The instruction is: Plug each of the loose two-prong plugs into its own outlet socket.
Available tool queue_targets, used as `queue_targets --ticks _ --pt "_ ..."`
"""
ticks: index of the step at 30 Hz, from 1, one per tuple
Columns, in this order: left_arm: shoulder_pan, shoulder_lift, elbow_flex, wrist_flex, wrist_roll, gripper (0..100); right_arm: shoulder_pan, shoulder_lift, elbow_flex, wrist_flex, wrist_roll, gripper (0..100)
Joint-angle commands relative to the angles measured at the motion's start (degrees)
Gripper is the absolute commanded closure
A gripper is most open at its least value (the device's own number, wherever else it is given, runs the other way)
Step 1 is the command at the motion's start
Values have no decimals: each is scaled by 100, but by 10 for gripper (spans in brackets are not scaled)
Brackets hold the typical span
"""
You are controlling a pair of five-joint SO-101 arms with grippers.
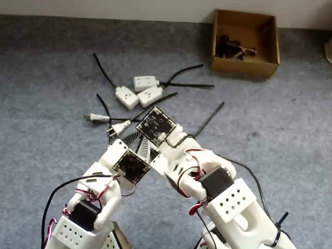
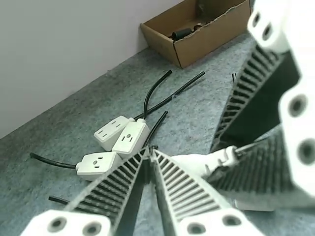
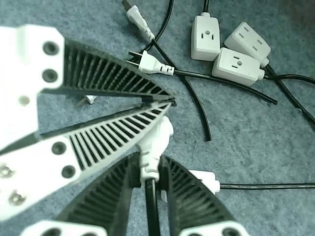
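Observation:
Three white outlet sockets (image 1: 141, 91) lie bunched on the grey carpet, also seen as sockets (image 3: 231, 49) and sockets (image 2: 118, 142). Two loose white plugs lie near them: one plug (image 1: 119, 127) (image 3: 147, 64) close to the arms, another plug (image 1: 96, 118) (image 3: 135, 17) farther left. My right gripper (image 3: 150, 162) (image 1: 161, 137) is shut on a third white plug (image 3: 153, 142) (image 2: 206, 162), its black cable running back between the fingers. My left gripper (image 2: 150, 151) (image 1: 139, 144) is shut, its tips meeting just beside that held plug, with the sockets beyond.
A brown cardboard box (image 1: 241, 66) (image 2: 206, 42) holding dark parts stands at the back right by the wall. Short black cables (image 1: 181, 83) trail from the sockets and plugs. Another white piece with a cable (image 3: 202, 179) lies under the right gripper.

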Motion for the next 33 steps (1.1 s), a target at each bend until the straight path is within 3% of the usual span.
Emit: queue_targets --ticks 1,11,16,28,33 --pt "-233 -48 -180 -44 -18 993 312 -171 -409 22 -53 993" --pt "-365 -48 -189 -70 -18 993 848 -163 -400 31 -35 993" --pt "-769 -48 -189 -70 -18 993 1130 -110 -716 664 0 993" --pt "-910 -48 -198 -44 -18 993 1262 -84 -2431 2070 510 993" --pt "-1218 -48 -198 -35 -18 993 1534 655 -3336 2642 484 993"
